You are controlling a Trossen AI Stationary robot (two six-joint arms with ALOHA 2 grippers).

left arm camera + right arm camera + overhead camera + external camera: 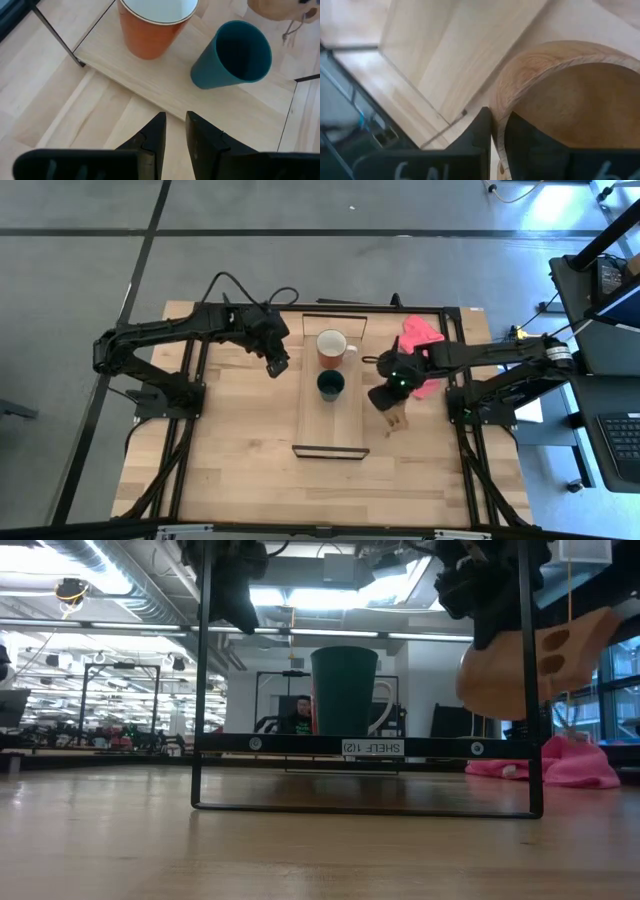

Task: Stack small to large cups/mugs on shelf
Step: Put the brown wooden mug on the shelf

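Tan wood fills the right wrist view, where the right claw (pixel 493 131) pinches the rim of the wooden handled cup (pixel 560 100), one finger outside the wall and one inside the bowl. From above, that claw (pixel 388 402) sits just off the shelf's right edge with the cup (pixel 396 420) beneath it. The level view shows the cup (pixel 530 665) held clear of the surface, tilted, hanging beside the shelf's black end frame.

On the shelf (pixel 330 425), a long light-wood board with thin black metal ends, two cups stand upright. The orange-brown mug (pixel 332 347), white inside, is at the far end with its handle toward the right arm. The dark green cup (pixel 331 385) stands just in front of it, near but apart. The nearer stretch of the board is bare wood.

The left claw (pixel 277 365) hovers just beyond the shelf's left edge, level with the gap between the two cups. In its own wrist view its fingers (pixel 152 137) are drawn close with a thin gap, gripping nothing, and point toward the mug (pixel 155 22) and the green cup (pixel 235 55).

A pink cloth (pixel 420 345) lies crumpled on the surface (pixel 230 450) behind the right claw.
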